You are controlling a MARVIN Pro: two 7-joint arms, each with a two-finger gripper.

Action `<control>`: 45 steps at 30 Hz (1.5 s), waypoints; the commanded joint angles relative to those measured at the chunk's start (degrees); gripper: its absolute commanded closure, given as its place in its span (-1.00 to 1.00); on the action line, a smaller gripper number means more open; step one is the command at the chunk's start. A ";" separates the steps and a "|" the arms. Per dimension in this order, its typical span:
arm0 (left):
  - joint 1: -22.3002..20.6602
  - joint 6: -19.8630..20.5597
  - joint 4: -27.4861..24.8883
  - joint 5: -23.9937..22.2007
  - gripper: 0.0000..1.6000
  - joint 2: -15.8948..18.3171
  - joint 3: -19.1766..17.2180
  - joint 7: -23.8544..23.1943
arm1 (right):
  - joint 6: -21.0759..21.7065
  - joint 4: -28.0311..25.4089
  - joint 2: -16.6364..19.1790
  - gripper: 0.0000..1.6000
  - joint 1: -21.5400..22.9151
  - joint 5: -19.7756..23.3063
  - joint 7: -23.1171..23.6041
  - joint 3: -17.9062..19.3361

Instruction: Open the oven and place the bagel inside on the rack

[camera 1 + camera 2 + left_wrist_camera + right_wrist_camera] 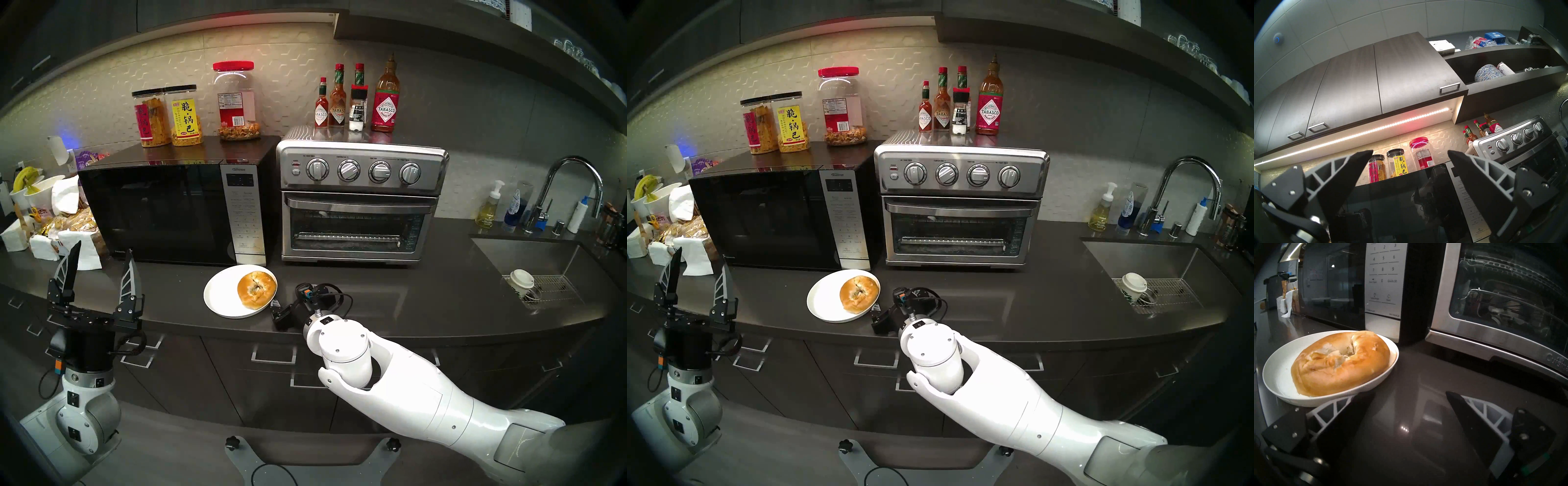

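The stainless-steel oven (360, 176) stands on the counter with its glass door shut and its bar handle (359, 203) across the top. Through the glass I see the wire rack (349, 237). The golden-brown bagel (256, 289) lies on a white plate (220, 300) in front of the microwave's right end. In the right wrist view my right gripper (1409, 394) is open and empty, low over the counter, its left finger (1349, 412) at the rim of the plate (1276, 377) beside the bagel (1340, 363). My left gripper (103, 247) is open, raised at the counter's left.
A black microwave (163, 210) with snack jars (185, 118) on top stands left of the oven. Sauce bottles (385, 98) stand on the oven's top. A sink (529, 268) with a paper cup (522, 281) and a faucet (573, 183) lies at the right. Bags and napkins (68, 230) crowd the left.
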 commanded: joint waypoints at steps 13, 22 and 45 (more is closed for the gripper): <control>-0.03 -0.02 -0.51 0.02 -1.00 0.01 -0.40 0.04 | -1.80 0.23 -2.71 -1.00 -0.12 -0.26 -0.60 -1.08; -0.16 -0.06 -0.40 0.04 -1.00 0.03 -0.27 0.04 | -5.23 -8.37 6.61 -1.00 -1.66 0.50 -0.23 5.23; -0.31 -0.08 -0.25 0.04 -1.00 0.05 -0.11 0.03 | -15.33 -24.94 23.27 -1.00 -16.39 -0.45 1.77 20.39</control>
